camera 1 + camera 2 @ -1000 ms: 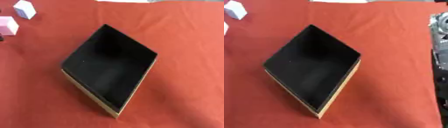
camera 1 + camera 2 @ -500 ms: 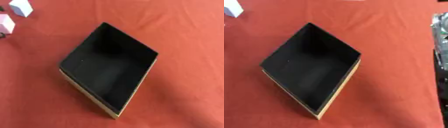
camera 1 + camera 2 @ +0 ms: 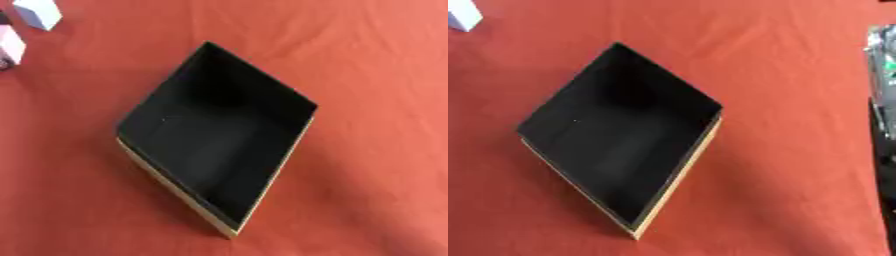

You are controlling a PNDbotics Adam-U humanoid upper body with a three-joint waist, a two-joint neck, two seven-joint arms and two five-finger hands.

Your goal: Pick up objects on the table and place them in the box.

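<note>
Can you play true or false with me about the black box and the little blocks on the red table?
1. The box has nothing inside it. True: only its dark inside shows.
2. The box has a lid on top. False: it is open.
3. The white block is inside the box. False: it sits on the red cloth near the far left corner, apart from the box.
4. A pink block shows at the left edge of the left eye view. True.
5. A robot hand is holding the box. False: no hand touches it; only a silver and black part shows at the right edge of the right eye view.
</note>
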